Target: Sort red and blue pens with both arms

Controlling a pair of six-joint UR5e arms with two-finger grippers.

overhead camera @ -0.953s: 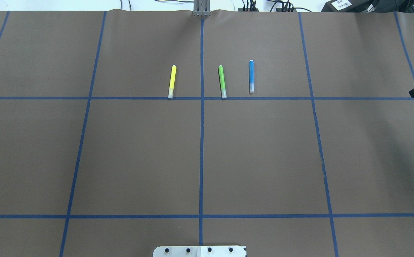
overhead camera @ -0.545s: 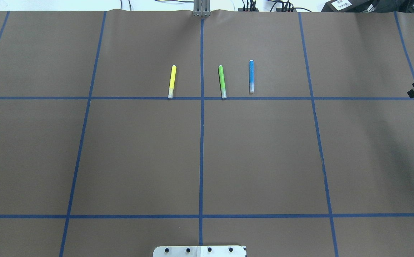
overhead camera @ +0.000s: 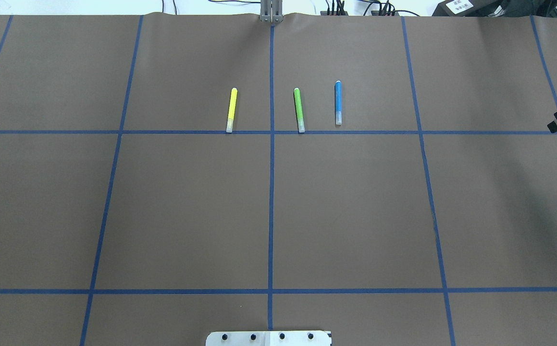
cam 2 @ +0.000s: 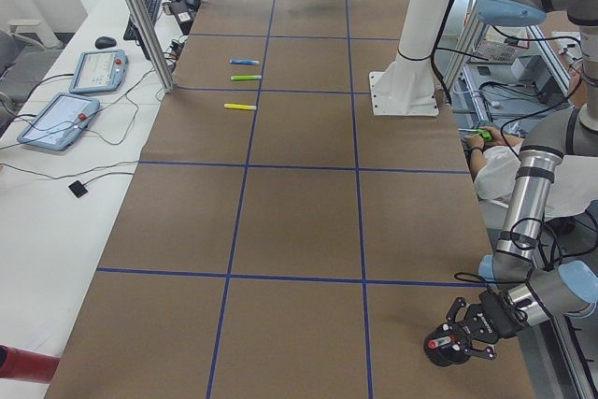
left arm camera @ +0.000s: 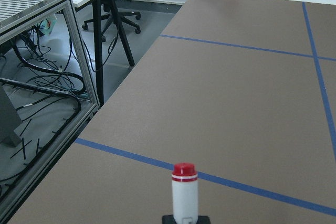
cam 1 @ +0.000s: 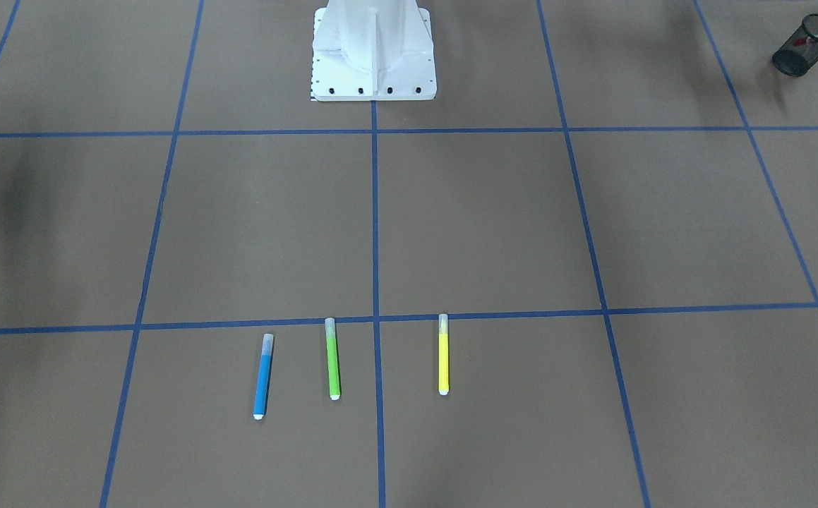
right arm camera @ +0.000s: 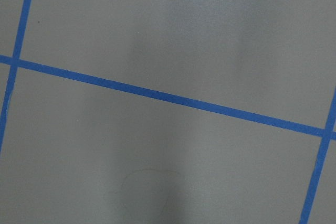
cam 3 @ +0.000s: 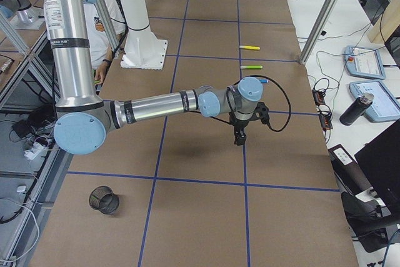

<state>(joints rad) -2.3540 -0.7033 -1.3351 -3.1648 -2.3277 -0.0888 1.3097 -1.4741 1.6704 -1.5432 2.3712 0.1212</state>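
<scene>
The left arm was folded low at the edge of the counter. In the left-side view its silver forearm stood nearly upright, and the wrist turned the left tool out slanting down toward 8 o'clock, low over the counter. Its wrist camera showed the red-capped marker gripped at the base of its white barrel, cap pointing away across the counter, so this tool was closed on it.

The right arm reached far out with its forearm level. Its wrist was bent so that the right tool pointed straight down, clear of the surface. That tool was fully open.

From overhead, the blue highlighter lay flat at 1 o'clock from the counter's centre, pale cap toward 6 o'clock. It was untouched, with the right tool well apart at its 3 o'clock. The green highlighter lay near at its 9 o'clock, and the yellow highlighter lay beyond that.
</scene>
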